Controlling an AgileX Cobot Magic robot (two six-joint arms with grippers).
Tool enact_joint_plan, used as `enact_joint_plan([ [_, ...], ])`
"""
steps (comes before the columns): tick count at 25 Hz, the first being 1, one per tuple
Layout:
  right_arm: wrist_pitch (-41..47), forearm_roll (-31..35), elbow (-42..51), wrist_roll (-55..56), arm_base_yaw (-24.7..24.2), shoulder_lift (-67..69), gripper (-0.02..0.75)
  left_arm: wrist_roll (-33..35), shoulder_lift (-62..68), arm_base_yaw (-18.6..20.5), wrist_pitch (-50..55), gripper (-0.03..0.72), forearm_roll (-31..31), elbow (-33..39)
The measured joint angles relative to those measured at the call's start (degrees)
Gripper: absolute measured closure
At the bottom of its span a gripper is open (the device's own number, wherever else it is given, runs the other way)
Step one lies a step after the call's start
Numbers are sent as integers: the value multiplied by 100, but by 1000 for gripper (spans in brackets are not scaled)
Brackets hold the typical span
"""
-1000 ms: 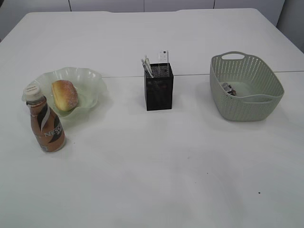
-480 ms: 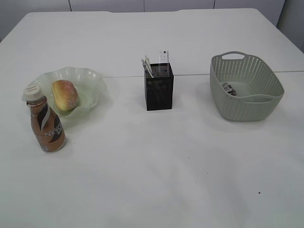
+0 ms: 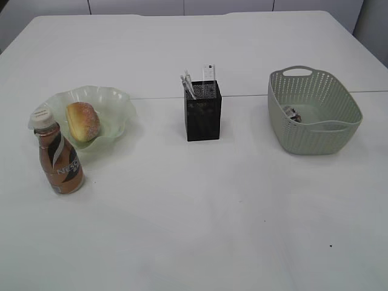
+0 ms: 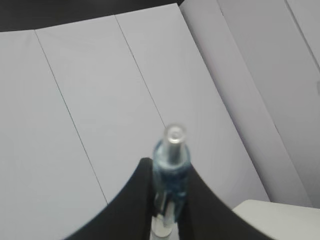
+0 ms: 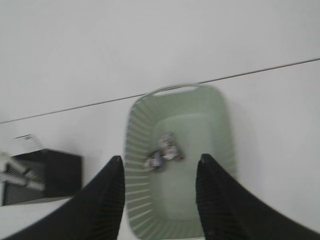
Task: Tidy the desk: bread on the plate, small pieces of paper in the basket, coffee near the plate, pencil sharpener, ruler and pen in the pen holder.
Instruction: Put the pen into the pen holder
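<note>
In the left wrist view my left gripper [image 4: 169,170] is shut on a translucent blue pen [image 4: 171,150] with a silver tip and is raised toward grey wall panels. My right gripper [image 5: 160,160] is open and empty, above the green basket [image 5: 131,150] that holds small pieces of paper [image 5: 162,150]. In the exterior view no gripper shows. The bread [image 3: 82,121] lies on the pale green plate [image 3: 115,100]. The coffee bottle [image 3: 59,159] stands upright just in front of the plate. The black mesh pen holder [image 3: 203,115] holds pens and a white flat piece.
The basket [image 3: 315,136] stands at the right of the white table with the paper pieces [image 3: 291,112] inside. The pen holder also shows at the left edge of the right wrist view [image 5: 55,172]. A seam runs across the table behind the objects.
</note>
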Motion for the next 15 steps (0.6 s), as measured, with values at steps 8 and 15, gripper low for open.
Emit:
enact_joint_plan([
  [8, 38, -2364, 134, 449, 0, -429, 363, -22, 0, 0, 586, 608, -167, 0],
  [15, 12, -2944, 1640, 483, 0, -927, 487, -221, 0, 0, 1158, 608, -207, 0],
])
